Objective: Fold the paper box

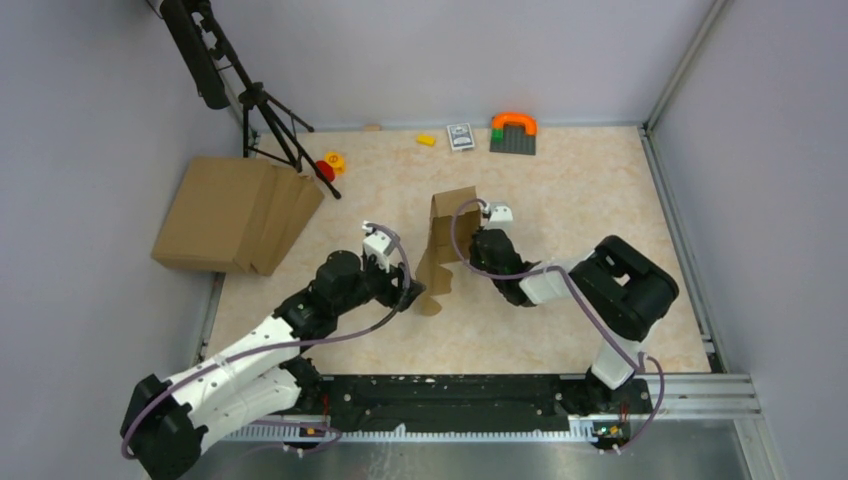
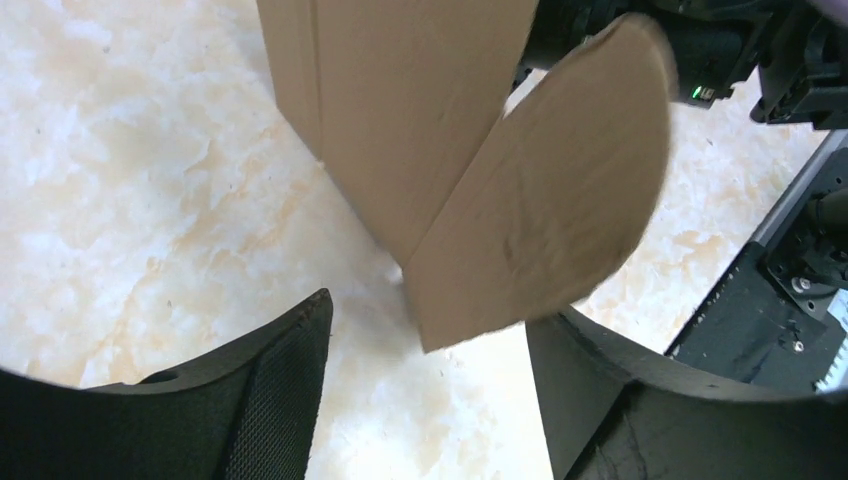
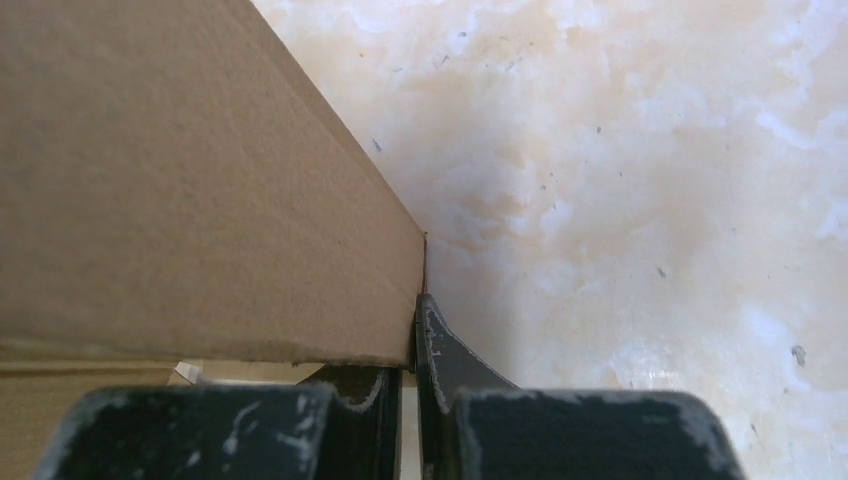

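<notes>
One paper box (image 1: 447, 235) of plain brown cardboard, standing upright at mid-table between two grippers, rounded tab (image 2: 560, 190) hanging at its near end. Right gripper (image 3: 416, 330) pinched tight on a box wall. Left gripper (image 2: 428, 312) spread wide either side of the tab, gripping nothing. One pile of flat cardboard (image 1: 235, 212) far left, one tripod (image 1: 262, 110) beside it

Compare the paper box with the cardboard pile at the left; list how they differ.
Pose: the paper box stands upright in the middle; the cardboard pile lies as flat sheets at the left. Size: the pile is clearly bigger than the box. State: the right gripper pinches a wall of the box; nothing touches the pile. Both are plain brown cardboard.
</notes>
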Controlling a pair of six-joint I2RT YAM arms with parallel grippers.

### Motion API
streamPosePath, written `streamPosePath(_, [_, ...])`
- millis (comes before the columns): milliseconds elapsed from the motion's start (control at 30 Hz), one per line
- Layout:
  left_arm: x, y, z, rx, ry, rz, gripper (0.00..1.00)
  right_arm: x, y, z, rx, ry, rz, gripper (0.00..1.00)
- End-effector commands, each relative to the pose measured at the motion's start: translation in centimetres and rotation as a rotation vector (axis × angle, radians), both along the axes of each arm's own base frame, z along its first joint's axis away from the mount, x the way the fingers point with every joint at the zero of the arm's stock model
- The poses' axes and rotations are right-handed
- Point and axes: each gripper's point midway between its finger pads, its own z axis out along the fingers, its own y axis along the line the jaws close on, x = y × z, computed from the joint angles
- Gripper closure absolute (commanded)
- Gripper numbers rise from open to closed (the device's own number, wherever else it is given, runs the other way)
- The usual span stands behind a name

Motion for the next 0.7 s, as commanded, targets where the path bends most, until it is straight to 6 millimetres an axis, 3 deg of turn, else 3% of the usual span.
streamPosePath(0, [-0.8,1.0,1.5,-0.005,0.042,0.038,0.27,-1.3,-0.3,0.7,0.009,0.070,-0.023,1.00])
streamPosePath(267, [-1.7,2.9,5.2,-0.029,0.035,0.102,0.21,-3.9,-0.9,1.6,-0.004,0.238,-0.023,1.00])
streamPosePath(467, [-2.8,4.0,4.8,-0.056,0.106,0.160,0.18,-6.3,-1.8,3.9,0.021,0.354,-0.025,1.00])
streamPosePath(533, [-2.8,4.4,4.3,-0.066,0.149,0.205,0.25,-7.1,-1.9,4.6,0.049,0.395,0.009,1.00])
streamPosePath(667, [-3.3,5.0,2.6,-0.050,0.225,0.243,0.49,-7.8,-2.7,5.5,0.047,0.437,0.032,1.00])
